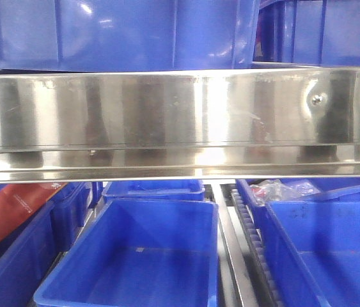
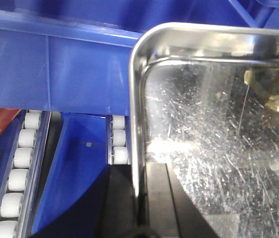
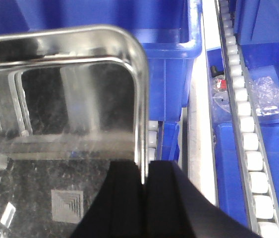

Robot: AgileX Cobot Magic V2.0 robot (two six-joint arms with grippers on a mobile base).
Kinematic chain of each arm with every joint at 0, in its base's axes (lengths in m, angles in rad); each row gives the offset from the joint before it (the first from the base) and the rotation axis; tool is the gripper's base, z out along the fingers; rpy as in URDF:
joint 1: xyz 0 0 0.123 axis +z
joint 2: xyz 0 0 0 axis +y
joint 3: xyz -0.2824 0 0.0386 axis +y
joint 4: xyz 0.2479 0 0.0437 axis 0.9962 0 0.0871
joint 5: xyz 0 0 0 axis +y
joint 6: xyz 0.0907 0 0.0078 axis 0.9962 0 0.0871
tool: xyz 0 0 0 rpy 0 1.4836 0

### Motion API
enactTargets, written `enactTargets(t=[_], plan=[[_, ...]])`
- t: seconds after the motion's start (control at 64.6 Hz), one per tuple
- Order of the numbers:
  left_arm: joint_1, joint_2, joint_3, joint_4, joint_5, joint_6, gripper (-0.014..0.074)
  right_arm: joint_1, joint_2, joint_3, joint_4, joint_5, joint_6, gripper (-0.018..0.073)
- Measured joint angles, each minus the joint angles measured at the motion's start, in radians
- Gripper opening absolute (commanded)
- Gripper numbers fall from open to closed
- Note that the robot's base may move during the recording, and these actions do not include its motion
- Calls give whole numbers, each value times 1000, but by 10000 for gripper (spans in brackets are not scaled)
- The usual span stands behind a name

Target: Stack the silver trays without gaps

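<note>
In the left wrist view a silver tray [image 2: 213, 148] with a scratched, shiny floor fills the right half, its rounded corner at the top. My left gripper [image 2: 138, 171] is shut on the tray's left rim, one black finger [image 2: 121, 203] outside and one inside. The right wrist view shows a silver tray [image 3: 55, 99] filling the left half. My right gripper [image 3: 144, 166] is shut on its right rim, which runs between the two black fingers [image 3: 166, 198]. The tray hangs above blue bins. No tray or gripper shows in the front view.
A broad mirror-like steel rail [image 1: 180, 121] with screws crosses the front view, with deep blue bins [image 1: 141, 256] below and above it. White roller tracks [image 2: 18, 168] [image 3: 248, 144] run between bins. A red packet [image 1: 13, 211] lies at the left, and clear plastic-wrapped parts [image 3: 270, 94] at the right.
</note>
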Motion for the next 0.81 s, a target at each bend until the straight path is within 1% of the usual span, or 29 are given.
enactTargets(t=[0.805], plan=[[0,0,0,0,0,0,-17,0,0,0,-2,0,0,-78]])
